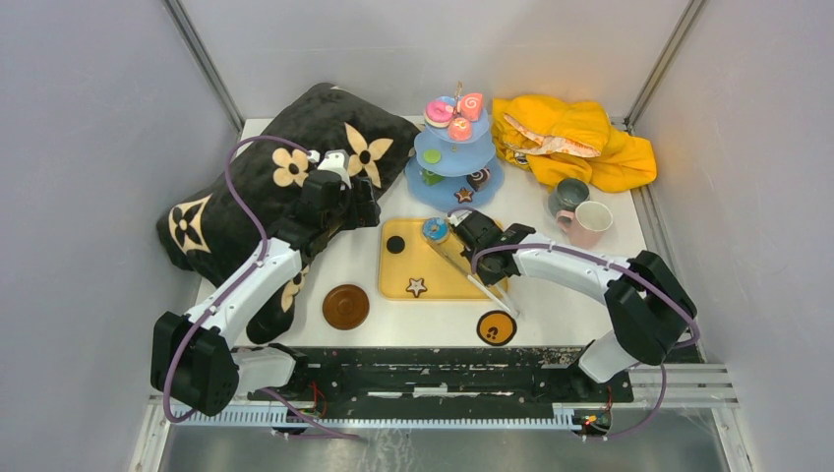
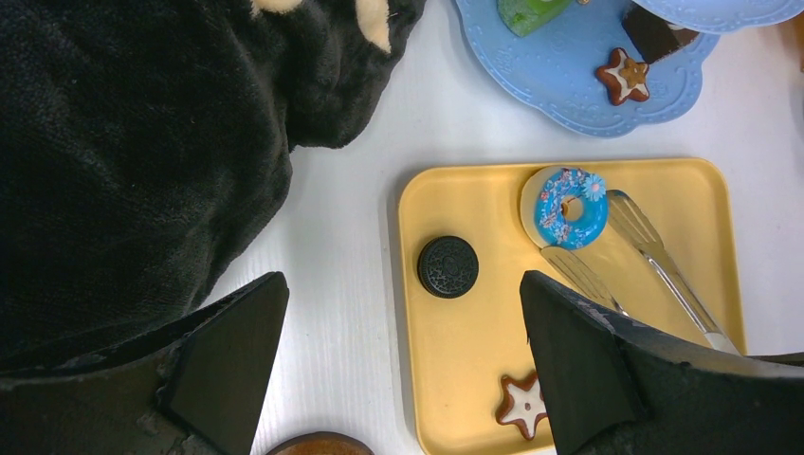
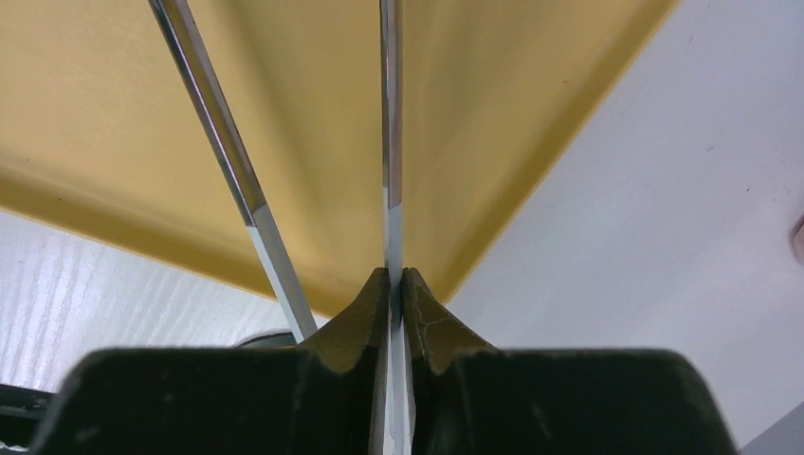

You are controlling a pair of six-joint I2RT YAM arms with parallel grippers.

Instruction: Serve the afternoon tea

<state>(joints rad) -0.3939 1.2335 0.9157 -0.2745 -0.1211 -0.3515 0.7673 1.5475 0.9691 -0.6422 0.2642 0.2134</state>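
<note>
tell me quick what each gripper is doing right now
left gripper: open, holding nothing
right gripper: shut on one arm of the metal tongs

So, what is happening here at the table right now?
The right gripper is shut on one blade of the metal tongs, whose tips lie beside the blue doughnut on the yellow tray. The left gripper hangs open above the table, holding nothing. The light-blue stand already carries several sweets; a star biscuit and a dark round biscuit lie on the tray. The pink cup and grey mug stand off the coasters.
</note>
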